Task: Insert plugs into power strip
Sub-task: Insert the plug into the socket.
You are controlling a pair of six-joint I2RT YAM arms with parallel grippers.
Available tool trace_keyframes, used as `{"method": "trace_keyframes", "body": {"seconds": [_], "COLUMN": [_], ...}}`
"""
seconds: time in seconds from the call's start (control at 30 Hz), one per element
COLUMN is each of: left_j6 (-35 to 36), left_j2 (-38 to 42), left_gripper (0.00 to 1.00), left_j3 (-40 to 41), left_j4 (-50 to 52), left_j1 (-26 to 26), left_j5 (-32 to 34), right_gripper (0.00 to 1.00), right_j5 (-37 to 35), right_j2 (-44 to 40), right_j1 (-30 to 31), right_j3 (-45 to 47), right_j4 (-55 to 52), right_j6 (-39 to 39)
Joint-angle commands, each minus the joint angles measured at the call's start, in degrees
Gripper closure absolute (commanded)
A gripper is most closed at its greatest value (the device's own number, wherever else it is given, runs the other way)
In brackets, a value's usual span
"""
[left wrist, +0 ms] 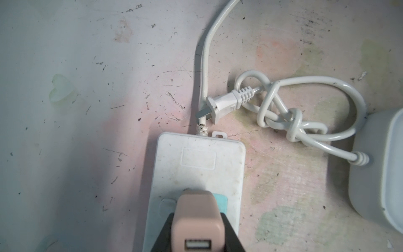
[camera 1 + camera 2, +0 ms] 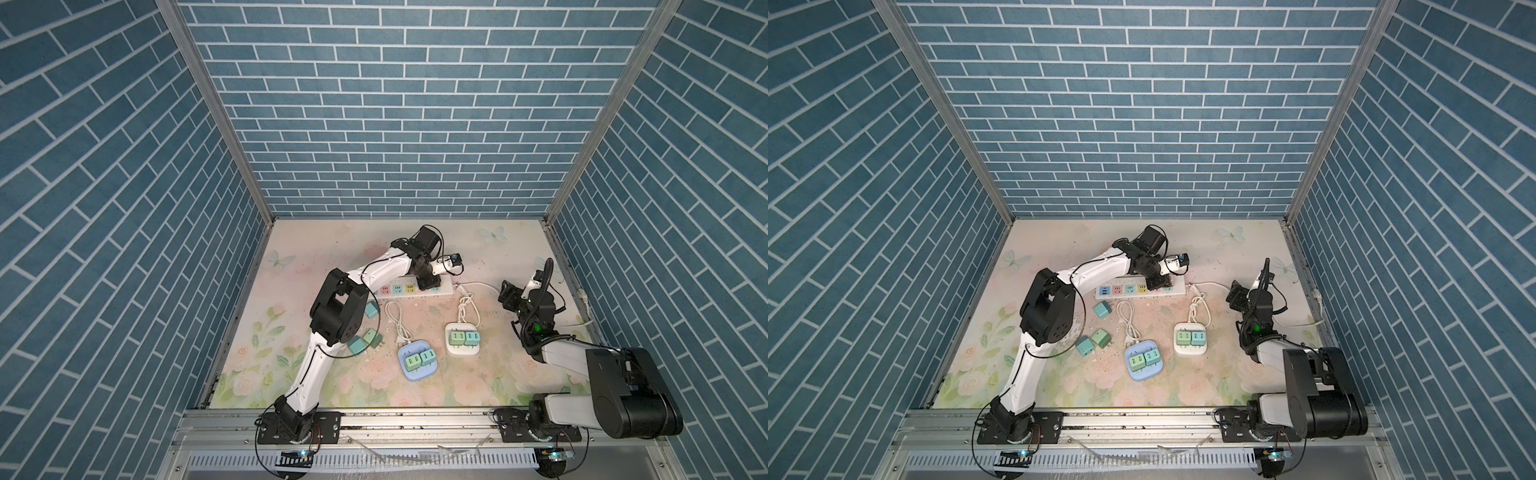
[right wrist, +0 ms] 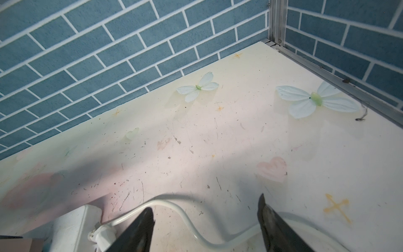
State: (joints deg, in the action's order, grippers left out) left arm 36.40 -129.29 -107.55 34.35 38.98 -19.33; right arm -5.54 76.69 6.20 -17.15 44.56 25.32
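Colour rundown, for anyone curious. The brick-pattern wall panels (image 2: pixel 374 124) are slate blue with thin white grout lines. The printed tabletop (image 2: pixel 478 386) is cream with pastel pink roses and green leaves. It also has pale blue butterflies (image 3: pixel 197 87) with green bodies, a pink heart (image 3: pixel 272 169) and little yellow crosses (image 3: pixel 337 207).

The long white plastic power strip (image 2: pixel 1179 289) has socket faces in blue, pink, teal and yellow. There's one pinkish-tan cube plug (image 1: pixel 197 216).

The loose ones are a teal cube plug (image 2: pixel 1101 309), a second teal cube plug (image 2: pixel 1084 345) and a sage-green cube plug (image 2: pixel 1099 337). The rounded pale blue strip (image 2: pixel 1142 375) carries a mint plug (image 2: pixel 1136 361) and a teal plug (image 2: pixel 1150 357). The rounded white strip (image 2: pixel 1190 350) has a green-and-teal plug pair (image 2: pixel 1183 337). The knotted cord (image 1: pixel 305 128) is white.
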Motion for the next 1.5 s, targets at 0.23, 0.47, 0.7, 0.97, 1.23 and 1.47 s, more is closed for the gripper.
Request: {"method": "trace_keyframes", "body": {"seconds": [0.23,0.47,0.7,0.97,1.23,1.47], "left_j6": [-4.6,-3.7,-1.6,0.6,1.1,1.5], "left_j2": [1.5,0.4,-0.7,-4.3,-6.1,-6.5], "left_gripper": [1.0,1.0,1.0,1.0,1.0,1.0], "left_j3": [3.1,4.4,4.5,-0.2,-2.9,-2.7], "left_j4": [0.8,0.6,3.3,10.0,11.9,11.5], "left_j1": [1.0,-0.1,-0.4,-0.6,-0.7,-1.4], "left_j5": [0.3,-0.3,-0.7,0.9,2.4,0.3], "right_gripper": [0.23,0.23,0.24,0.23,0.23,0.23], "right_j5": [0.4,0.4,0.5,0.8,0.7,0.8], "right_j2": [0.6,0.7,0.6,0.8,0.7,0.7], "right_j1": [-0.3,-0.3,-0.3,-0.2,-0.2,-0.2], "right_j3": [-1.3,-1.4,-1.4,-1.4,-1.4,-1.4], "right_j4": [0.4,0.4,0.3,0.2,0.2,0.2], "right_j6": [1.4,1.4,1.4,1.4,1.4,1.4]}}
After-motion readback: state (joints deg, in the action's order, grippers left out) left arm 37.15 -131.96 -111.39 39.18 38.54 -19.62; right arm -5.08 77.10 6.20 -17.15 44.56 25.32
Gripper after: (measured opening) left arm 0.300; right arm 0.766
